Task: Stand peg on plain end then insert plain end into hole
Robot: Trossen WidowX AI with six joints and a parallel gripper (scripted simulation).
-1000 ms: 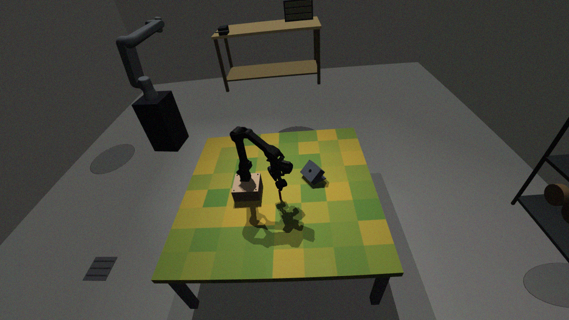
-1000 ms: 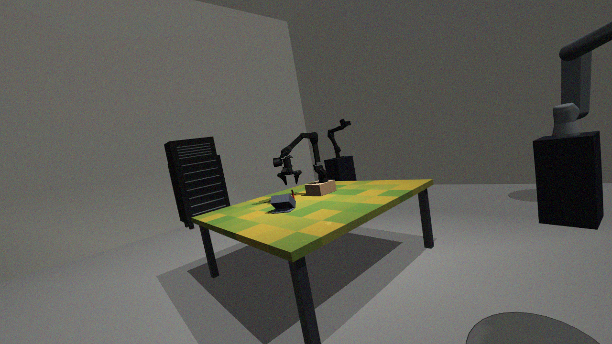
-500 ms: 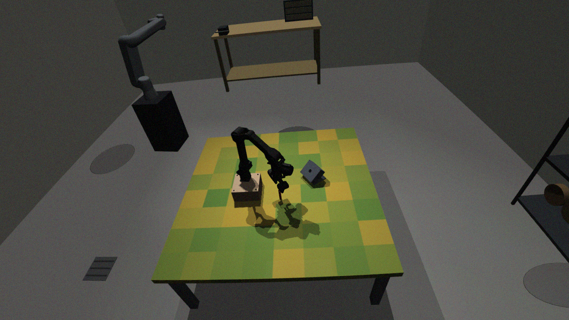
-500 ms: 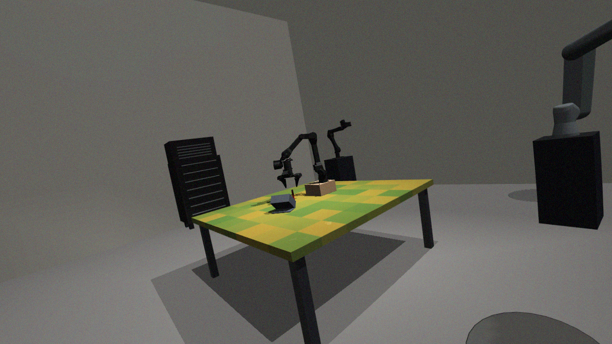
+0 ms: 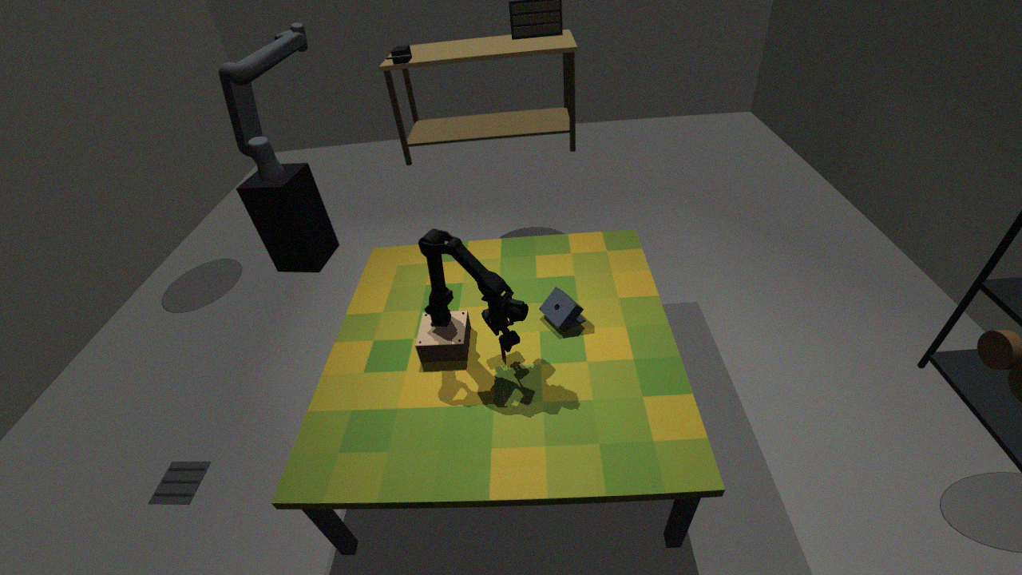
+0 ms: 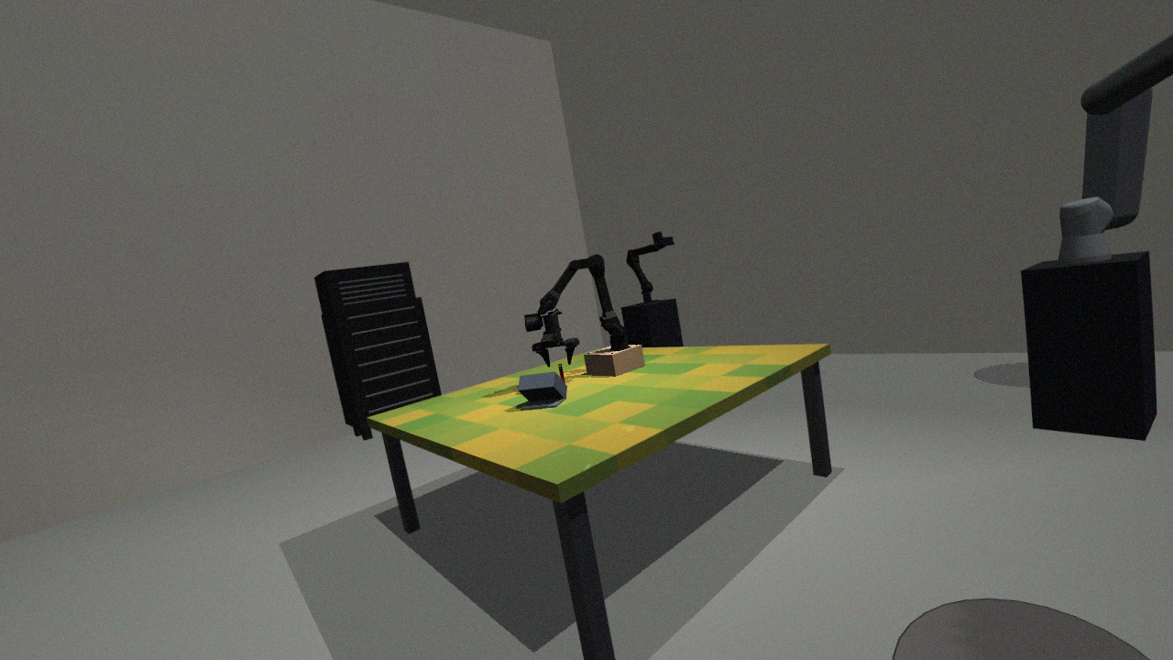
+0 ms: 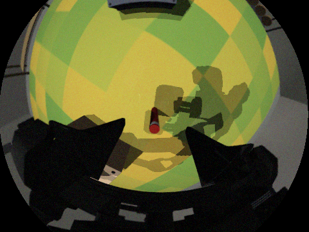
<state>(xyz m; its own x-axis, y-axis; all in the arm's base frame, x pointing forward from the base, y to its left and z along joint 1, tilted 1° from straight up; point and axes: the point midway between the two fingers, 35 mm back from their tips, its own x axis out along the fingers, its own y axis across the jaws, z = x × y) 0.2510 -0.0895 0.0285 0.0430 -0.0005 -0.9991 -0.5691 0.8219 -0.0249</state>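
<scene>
The red peg (image 6: 561, 371) (image 7: 154, 116) stands upright on the checkered table (image 5: 517, 472) (image 6: 508, 447), with its white band near the top end. In the top view the arm and its shadow make it hard to make out. My gripper (image 6: 559, 363) (image 7: 156, 125) is open and points down, its fingertips on either side of the peg's top in the wrist view. In the exterior view the tips are around the height of the peg's top, and nothing is held. The sloped blue-grey panel (image 5: 564, 313) (image 6: 541, 385) (image 7: 141, 4) stands beyond the peg. Its hole (image 5: 557, 307) is dark and empty.
The arm's base block (image 5: 442, 351) (image 6: 615, 361) is on the robot side of the peg. The arm's shadow falls across the table beside the peg. A wooden bench (image 5: 485, 48) and another arm on a black pedestal (image 5: 289, 221) stand off the table.
</scene>
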